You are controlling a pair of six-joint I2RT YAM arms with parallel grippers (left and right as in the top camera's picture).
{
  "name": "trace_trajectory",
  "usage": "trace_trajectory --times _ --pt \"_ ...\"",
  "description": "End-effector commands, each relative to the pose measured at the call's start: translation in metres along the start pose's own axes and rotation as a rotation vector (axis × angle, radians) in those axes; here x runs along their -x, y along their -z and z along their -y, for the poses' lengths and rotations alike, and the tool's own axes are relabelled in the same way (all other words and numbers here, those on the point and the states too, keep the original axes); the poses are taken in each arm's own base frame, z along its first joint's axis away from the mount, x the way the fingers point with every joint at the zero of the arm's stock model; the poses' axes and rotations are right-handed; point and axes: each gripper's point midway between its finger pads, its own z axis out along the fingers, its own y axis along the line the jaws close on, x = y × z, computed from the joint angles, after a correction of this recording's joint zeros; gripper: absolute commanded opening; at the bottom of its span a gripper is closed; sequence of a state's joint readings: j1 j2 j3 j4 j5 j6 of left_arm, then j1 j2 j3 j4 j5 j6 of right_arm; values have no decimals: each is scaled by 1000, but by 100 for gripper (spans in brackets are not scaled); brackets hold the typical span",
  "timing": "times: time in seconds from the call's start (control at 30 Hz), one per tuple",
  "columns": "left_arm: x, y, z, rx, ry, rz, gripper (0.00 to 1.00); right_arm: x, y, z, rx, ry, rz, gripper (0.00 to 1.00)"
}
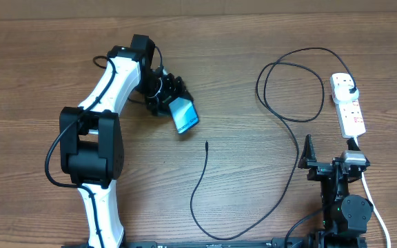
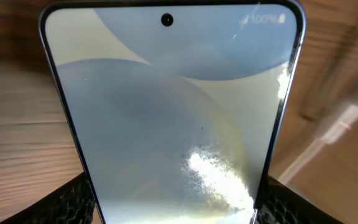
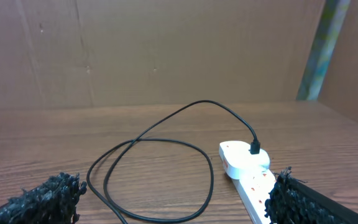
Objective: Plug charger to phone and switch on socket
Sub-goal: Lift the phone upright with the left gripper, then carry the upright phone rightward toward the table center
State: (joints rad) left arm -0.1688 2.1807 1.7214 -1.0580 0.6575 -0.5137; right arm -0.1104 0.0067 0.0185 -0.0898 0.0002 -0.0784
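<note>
My left gripper (image 1: 172,103) is shut on the phone (image 1: 184,115), holding it tilted above the table left of centre. In the left wrist view the phone (image 2: 173,112) fills the frame, screen lit, between both fingers. The charger cable (image 1: 205,176) lies loose; its connector tip (image 1: 206,144) rests on the table just below the phone, apart from it. The cable loops right up to its plug (image 1: 351,89) in the white socket strip (image 1: 348,105). My right gripper (image 1: 333,165) is open and empty, just below the socket; the socket (image 3: 247,171) and cable loop (image 3: 154,177) show ahead of its fingers.
The socket's white cord (image 1: 374,203) runs down the right side past my right arm. The cable's big loop (image 1: 291,86) lies between the phone and the socket. A brown board wall (image 3: 166,50) stands behind the table.
</note>
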Motion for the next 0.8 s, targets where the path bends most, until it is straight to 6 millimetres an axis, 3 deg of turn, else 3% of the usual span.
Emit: trace_trajectory --times 0.0,0.47,0.77 --pt "-15 9 48 -251 -29 -111 4 -3 -1 0 -2 2 -2 100" --pt "-43 41 100 -578 104 -344 4 -3 -1 0 -2 1 -2 100" --pt "-48 63 112 -682 224 -462 4 -3 -1 0 -2 2 -2 100"
